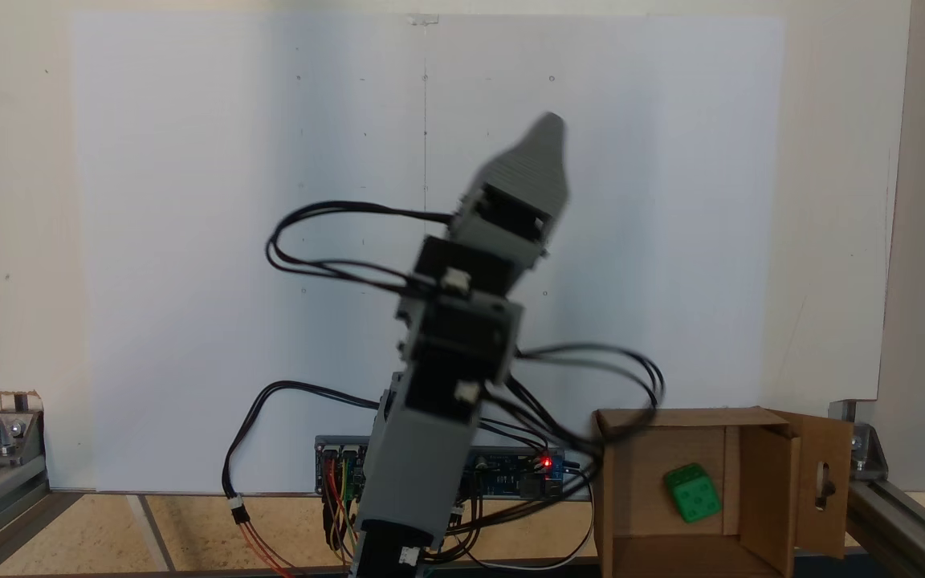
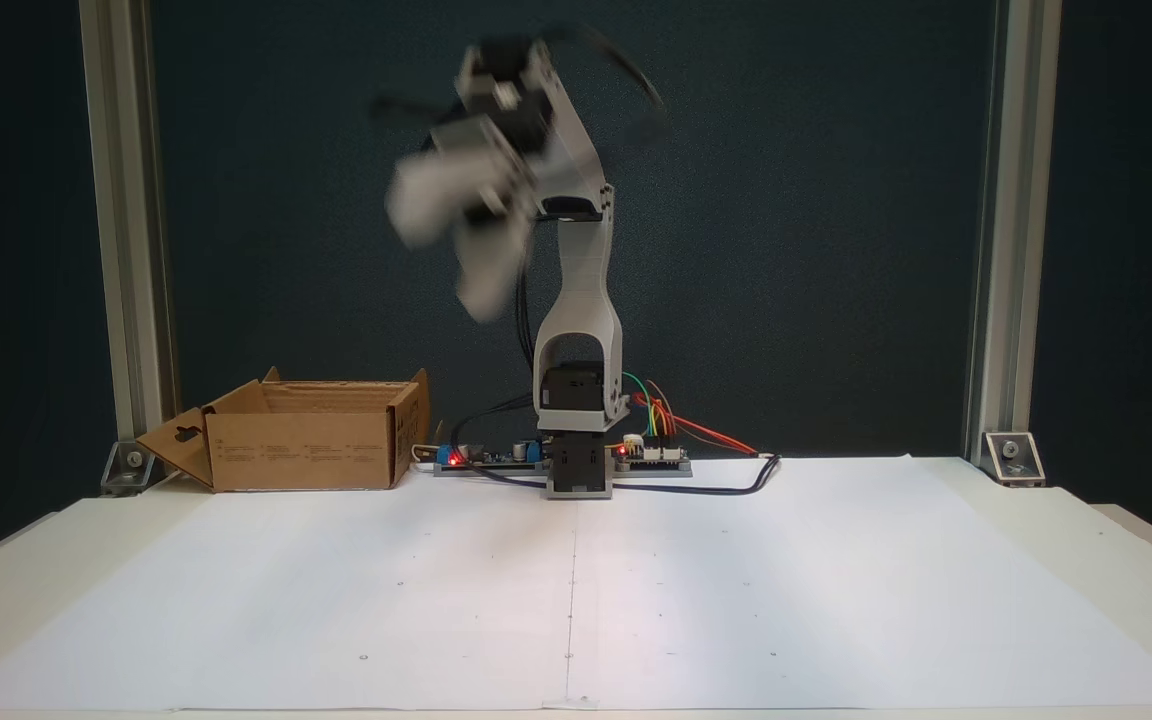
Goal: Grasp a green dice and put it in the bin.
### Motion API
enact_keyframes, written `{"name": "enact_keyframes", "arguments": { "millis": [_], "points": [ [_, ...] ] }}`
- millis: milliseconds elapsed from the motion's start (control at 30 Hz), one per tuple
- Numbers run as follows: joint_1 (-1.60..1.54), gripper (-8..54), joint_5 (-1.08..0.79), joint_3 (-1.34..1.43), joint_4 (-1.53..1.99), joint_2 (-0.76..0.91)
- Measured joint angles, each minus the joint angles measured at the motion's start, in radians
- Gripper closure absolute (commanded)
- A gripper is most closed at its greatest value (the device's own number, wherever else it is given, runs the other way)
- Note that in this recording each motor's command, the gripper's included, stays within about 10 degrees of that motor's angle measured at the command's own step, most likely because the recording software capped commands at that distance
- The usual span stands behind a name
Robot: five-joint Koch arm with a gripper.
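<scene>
Green dice (image 1: 693, 494): lay inside the bin, on its cardboard floor, near the inner divider flap; one face w/ pips turned toward the cam. Nothing touched it.
Bin (image 1: 647, 425): brown cardboard box, flaps open, at lower right in a fixed view; in a fixed view from the front (image 2: 306, 450) it sat at the left, back of the tabletop, just beside the arm's base electronics. Flap w/ slot cutout (image 1: 824, 482) stood out to the side.
Tool (image 1: 547, 140): raised high, well apart from bin and dice, blurred in both fixed views. From above only one grey tapered tip showed; from the front (image 2: 471, 265) it was a pale smear pointing down-left. Open or closed: part open. Nothing visible in it.
Arm (image 2: 576, 290): upright on its base at the back-centre, elbow bent, upper part over toward the bin side. Black cables looped off it.
Board (image 2: 651, 455): beside the base, red LED lit, coloured wires attached.
Tabletop (image 2: 736, 600): covered w/ white paper sheets, seam down the middle.
Frame (image 2: 996, 250): alu posts at both sides, brackets at the feet.
</scene>
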Motion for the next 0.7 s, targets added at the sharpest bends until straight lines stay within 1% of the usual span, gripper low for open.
{"name": "enact_keyframes", "arguments": {
  "millis": [100,167,333,633,700],
  "points": [
    [-0.206,1.8,0.0,0.293,-0.152,0.08],
    [-0.261,1.6,0.0,0.397,-0.242,0.141],
    [-0.236,1.0,0.0,0.543,-0.483,0.236],
    [-0.103,1.5,0.0,0.723,-0.887,0.313],
    [-0.104,1.4,0.0,0.785,-0.979,0.356]
  ]
}}
